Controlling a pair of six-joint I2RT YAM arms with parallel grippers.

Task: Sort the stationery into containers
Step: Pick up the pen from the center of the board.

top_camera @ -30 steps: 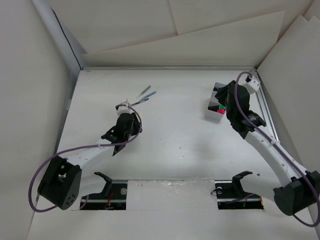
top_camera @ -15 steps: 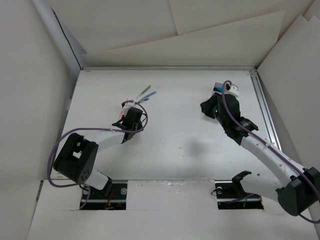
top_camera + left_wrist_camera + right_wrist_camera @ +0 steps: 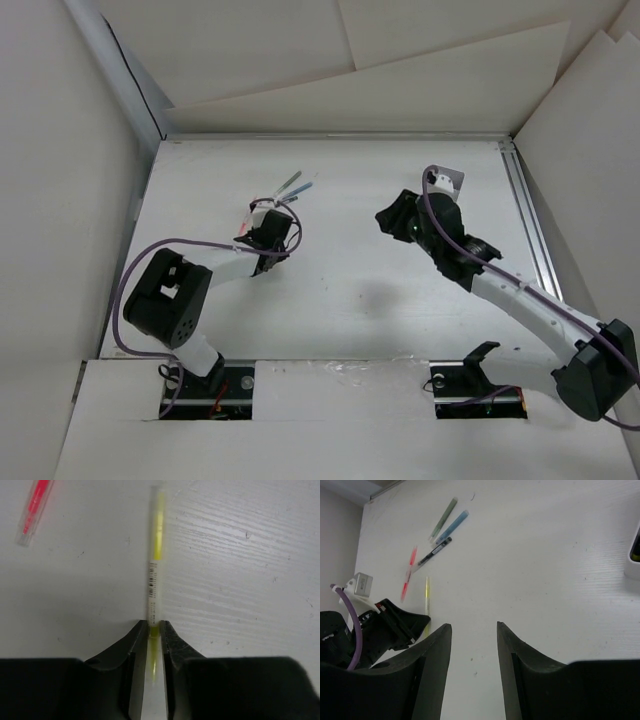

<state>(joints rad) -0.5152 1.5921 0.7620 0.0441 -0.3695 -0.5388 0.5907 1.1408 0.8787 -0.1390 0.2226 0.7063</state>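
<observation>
Now left pincer clamps the yellow pen; right pincer gapes wide

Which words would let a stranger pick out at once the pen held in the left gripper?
Find the left gripper, on the left half of the table. The yellow pen points straight out from it, one end pinched in its jaws. It is the only yellow one. The pink pen beside it and the green pen, blue pen and black pen farther off lie free.
</observation>
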